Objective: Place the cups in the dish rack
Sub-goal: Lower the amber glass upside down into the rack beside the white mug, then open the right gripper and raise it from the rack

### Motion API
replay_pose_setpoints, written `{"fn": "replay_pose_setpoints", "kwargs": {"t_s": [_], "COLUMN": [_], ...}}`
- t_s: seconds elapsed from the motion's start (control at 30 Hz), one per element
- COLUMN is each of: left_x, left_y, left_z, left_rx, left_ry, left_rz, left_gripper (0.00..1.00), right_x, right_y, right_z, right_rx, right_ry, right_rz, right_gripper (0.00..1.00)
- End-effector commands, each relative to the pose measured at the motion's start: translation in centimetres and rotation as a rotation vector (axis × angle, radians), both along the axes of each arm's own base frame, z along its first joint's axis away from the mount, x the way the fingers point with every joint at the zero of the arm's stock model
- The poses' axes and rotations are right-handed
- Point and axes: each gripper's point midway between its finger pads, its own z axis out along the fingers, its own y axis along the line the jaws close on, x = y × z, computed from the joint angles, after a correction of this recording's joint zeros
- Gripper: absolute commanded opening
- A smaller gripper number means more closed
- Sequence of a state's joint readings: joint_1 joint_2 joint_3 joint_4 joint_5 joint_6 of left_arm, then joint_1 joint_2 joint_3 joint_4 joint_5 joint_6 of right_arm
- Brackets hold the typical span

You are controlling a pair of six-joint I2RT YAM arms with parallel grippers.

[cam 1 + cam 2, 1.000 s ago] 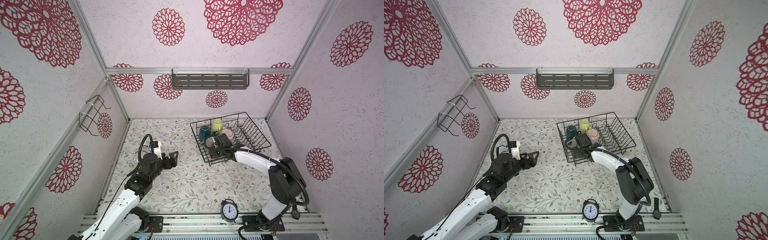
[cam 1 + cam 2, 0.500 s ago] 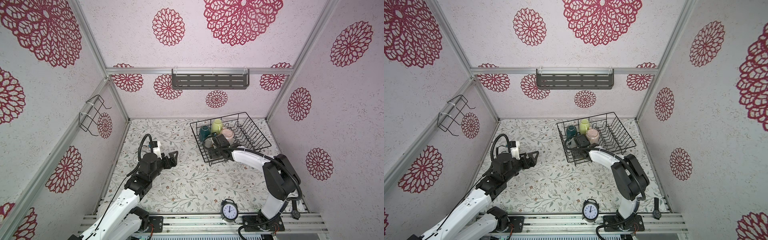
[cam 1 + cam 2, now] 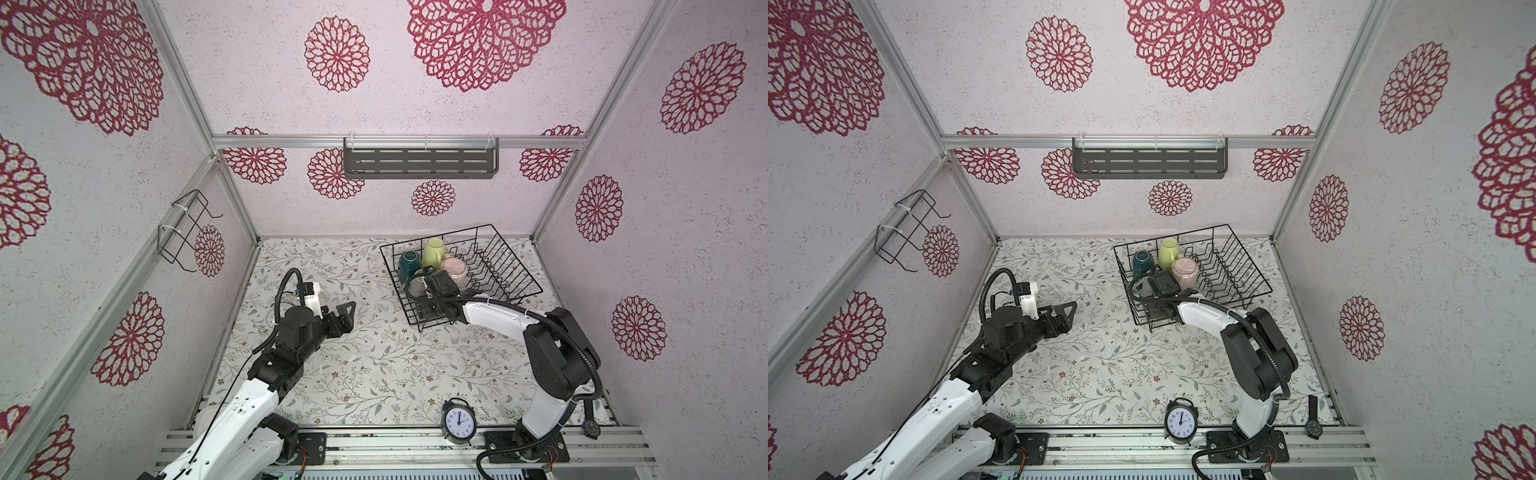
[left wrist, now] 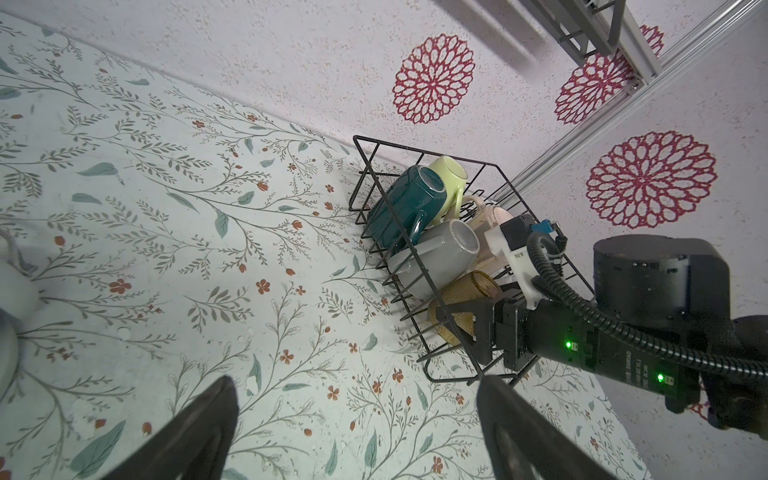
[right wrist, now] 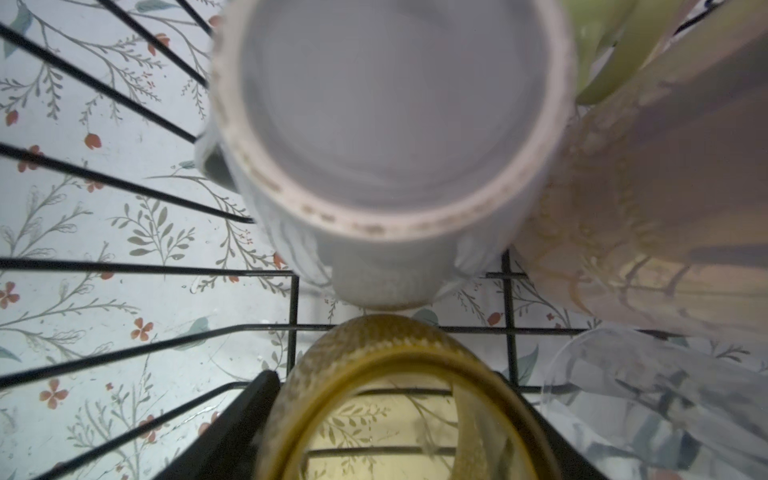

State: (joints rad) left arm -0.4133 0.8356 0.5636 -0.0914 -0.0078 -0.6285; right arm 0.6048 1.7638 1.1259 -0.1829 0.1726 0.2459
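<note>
My right fingers [image 5: 237, 428] flank the tumbler [image 5: 386, 353], end-on to them in the rack's [image 3: 517, 257] near corner, gripped or not I cannot tell; my left fingers [image 4: 195, 436] gape empty, well outside the rack.

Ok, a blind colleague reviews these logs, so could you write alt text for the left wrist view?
A black wire dish rack holds a dark teal mug, yellow-green mug, grey mug and pink mug packed together, with the right gripper around an amber glass tumbler at the rack's near end. The open, empty left gripper frames the floral tabletop in front.
</note>
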Motion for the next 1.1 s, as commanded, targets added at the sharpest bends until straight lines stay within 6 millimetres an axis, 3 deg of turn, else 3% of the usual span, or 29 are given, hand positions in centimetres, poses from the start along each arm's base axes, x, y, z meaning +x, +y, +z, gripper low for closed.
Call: {"fn": "replay_pose_setpoints", "kwargs": {"t_s": [0.0, 0.27, 0.7, 1.07], "left_x": [0.0, -0.1, 0.1, 0.2], "left_y": [0.2, 0.3, 0.3, 0.3], "left_z": [0.4, 0.4, 0.1, -0.1], "left_rx": [-0.018, -0.02, -0.024, -0.024], "left_ry": [-0.015, -0.017, -0.012, -0.013], "left_rz": [0.006, 0.011, 0.01, 0.01], "left_gripper": [0.94, 0.94, 0.94, 0.94], "right_x": [0.2, 0.0, -0.4, -0.7], "right_y": [0.2, 0.7, 2.2, 2.7], "right_z": [0.4, 1.6, 2.4, 2.8], "right_rx": [0.026, 0.05, 0.114, 0.086], "right_ry": [-0.026, -0.028, -0.025, -0.035], "right_rz": [-0.016, -0.003, 0.012, 0.013], "right_gripper": [0.78, 0.83, 0.78, 0.82]}}
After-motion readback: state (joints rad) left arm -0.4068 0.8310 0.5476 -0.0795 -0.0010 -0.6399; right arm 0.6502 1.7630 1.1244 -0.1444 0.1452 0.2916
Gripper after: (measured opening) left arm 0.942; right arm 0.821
